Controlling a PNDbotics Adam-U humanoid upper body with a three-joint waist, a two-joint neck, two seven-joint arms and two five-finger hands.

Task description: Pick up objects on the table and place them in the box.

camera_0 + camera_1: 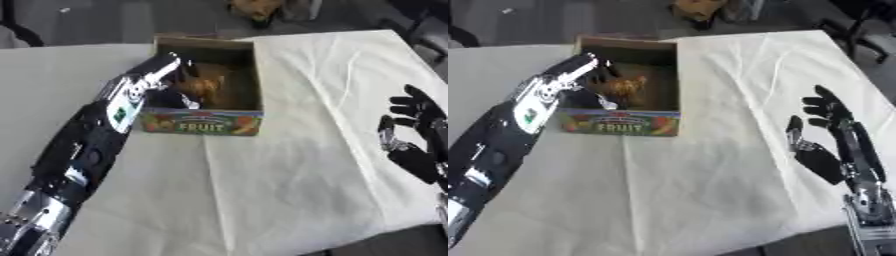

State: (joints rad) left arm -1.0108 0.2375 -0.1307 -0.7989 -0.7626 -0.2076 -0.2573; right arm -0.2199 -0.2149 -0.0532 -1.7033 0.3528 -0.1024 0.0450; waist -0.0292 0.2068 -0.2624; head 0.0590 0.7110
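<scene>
In the left eye view, the left hand (175, 75) reaches over the near-left wall of the box (203, 122), and an orange-brown object (203, 89) lies inside, just beside the fingers; whether the hand is curled on it or spread cannot be told, since the fingers merge with the box's dark inside. The cloth (280, 170) below and right of that hand shows nothing else to collect. In the right eye view, the right hand (824, 145) rests idle at the right edge, fingers straight and spread, well apart from the box. The likely risk is the left forearm catching the box wall on withdrawal and dragging or tipping the box.
</scene>
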